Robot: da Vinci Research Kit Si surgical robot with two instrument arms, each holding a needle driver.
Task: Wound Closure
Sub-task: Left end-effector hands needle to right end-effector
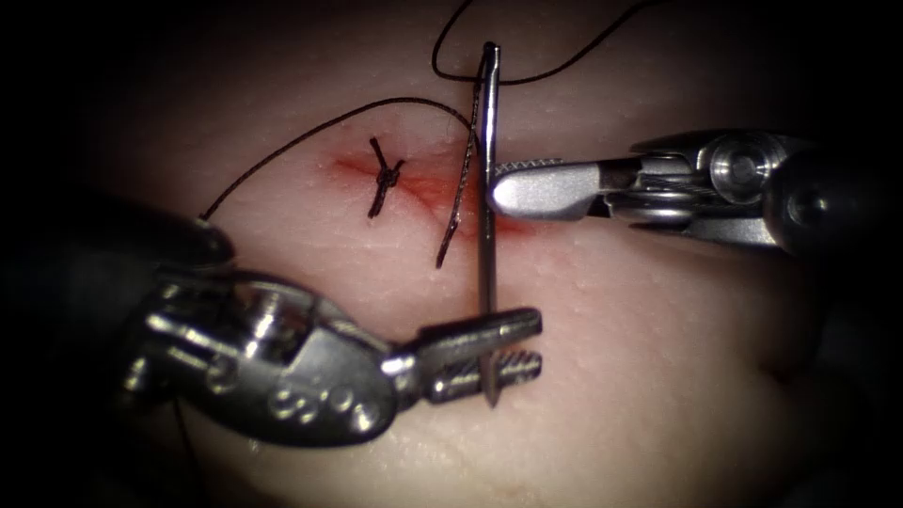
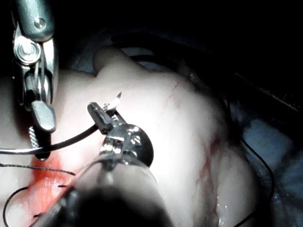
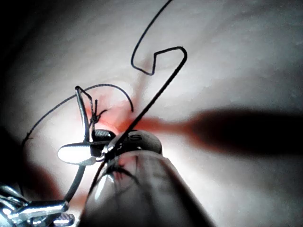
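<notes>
Left tool point(image 1: 508, 353) has its jaws clamped on the needle point(image 1: 487, 235) right near the point end, and the steel runs straight up from them across the cut point(image 1: 442, 193), clear of the tissue point(image 1: 658, 357). A tied stitch point(image 1: 384, 179) sits above those jaws, a loose thread point(image 1: 282, 150) running separately past it. Right tool point(image 1: 527, 186) has its jaws closed, tip touching the needle mid-shaft; can't tell if it's gripping. I'd guess the needle is stiff and slippery, so it's best grabbed on the body, away from the tip. The thread's limp, and it loops close enough to snag.

endoscope above wound, wrist views close, sharing needle point(image 1: 486, 188)
</notes>
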